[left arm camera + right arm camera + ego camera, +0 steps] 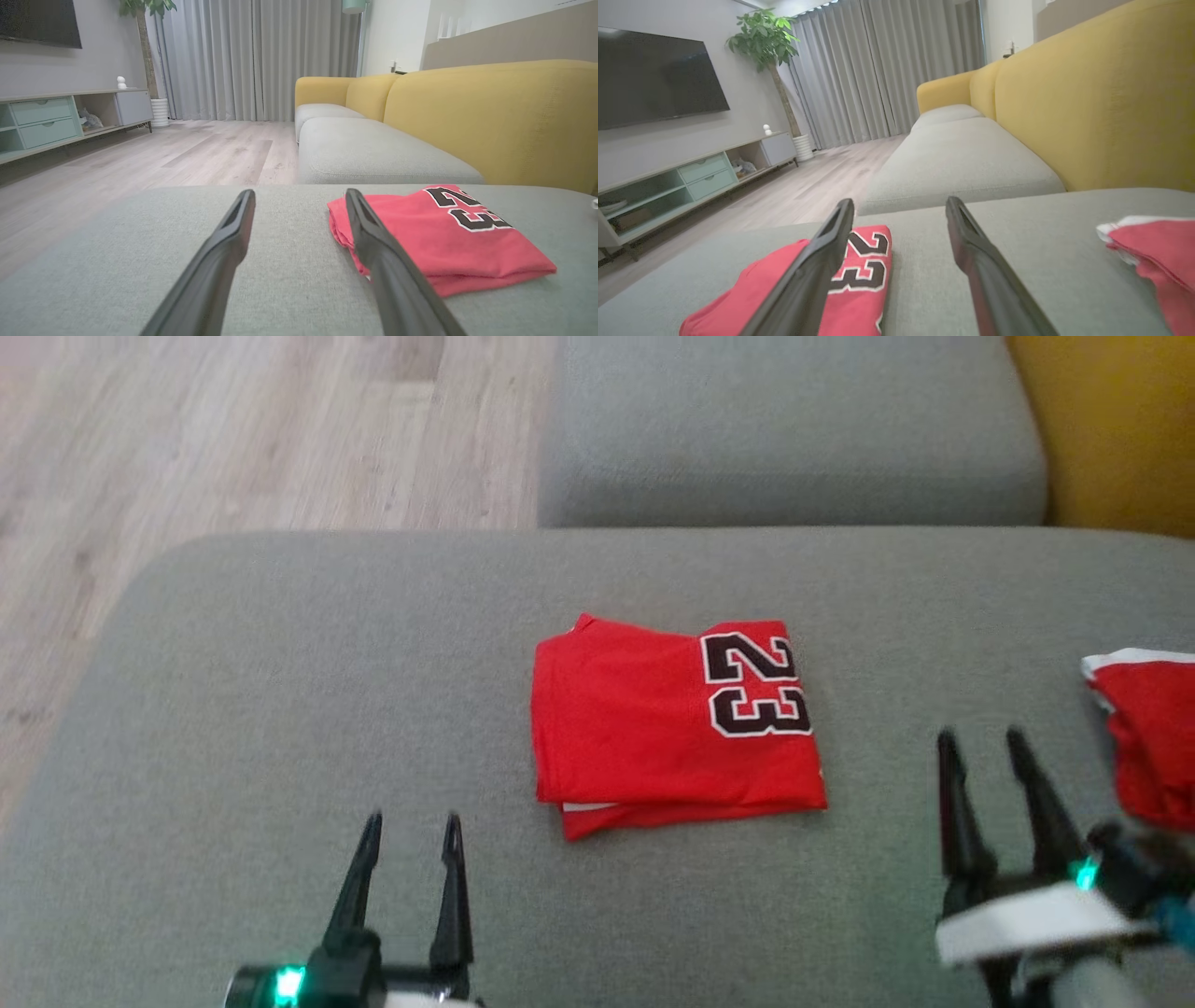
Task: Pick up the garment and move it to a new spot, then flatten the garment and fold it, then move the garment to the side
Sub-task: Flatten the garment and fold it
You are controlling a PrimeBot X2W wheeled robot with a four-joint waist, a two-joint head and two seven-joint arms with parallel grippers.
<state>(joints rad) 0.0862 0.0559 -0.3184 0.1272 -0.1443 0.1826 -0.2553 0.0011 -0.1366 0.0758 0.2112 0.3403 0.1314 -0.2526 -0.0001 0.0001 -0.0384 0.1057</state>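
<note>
The garment (672, 723) is a red jersey with a black "23", folded into a neat rectangle in the middle of the grey sofa cushion (280, 691). In the left wrist view the garment (444, 238) lies just right of my fingers; in the right wrist view the garment (859, 275) lies left of them. My left gripper (411, 826) is open and empty, near the cushion's front, left of the garment. My right gripper (980, 742) is open and empty too, right of the garment and apart from it.
A second red and white cloth (1153, 737) lies at the cushion's right edge, close to my right gripper. Another grey seat cushion (794, 429) lies beyond, with the yellow sofa back (1111, 429) to the right. Wooden floor (233, 429) lies to the left.
</note>
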